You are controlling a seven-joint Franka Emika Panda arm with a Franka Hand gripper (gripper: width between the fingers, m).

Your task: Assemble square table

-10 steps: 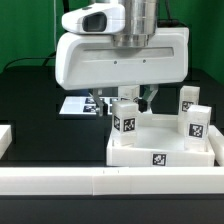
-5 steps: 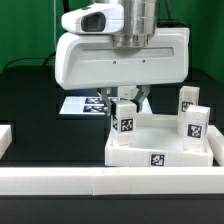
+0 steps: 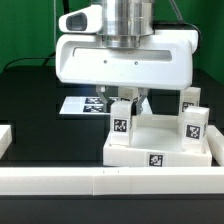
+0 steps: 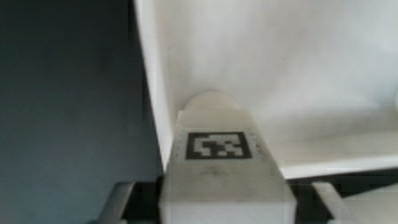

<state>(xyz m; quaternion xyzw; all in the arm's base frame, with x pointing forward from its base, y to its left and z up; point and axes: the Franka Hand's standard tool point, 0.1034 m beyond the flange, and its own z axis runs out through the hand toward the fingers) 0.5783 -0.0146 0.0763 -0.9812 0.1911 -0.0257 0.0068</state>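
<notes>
The gripper [image 3: 127, 103] is clamping a leg [image 3: 122, 118] upright, its long axis vertical, directly over the near-left corner of the tabletop [image 3: 160, 152], exterior view.

My arm comes straight down from the top of the exterior view, wrist vertical, with the broad white hand housing filling the upper middle. Below it my gripper [image 3: 131, 100] points down at the table, its two dark fingers [image 3: 145, 101] partly hidden behind a leg [image 3: 122, 117] they grip between them. In the wrist view the same leg [image 4: 221, 170] stands between my grey finger pads [image 4: 141, 202], one on each side, pressed against its flanks. The jaws are closed on it.
</notes>
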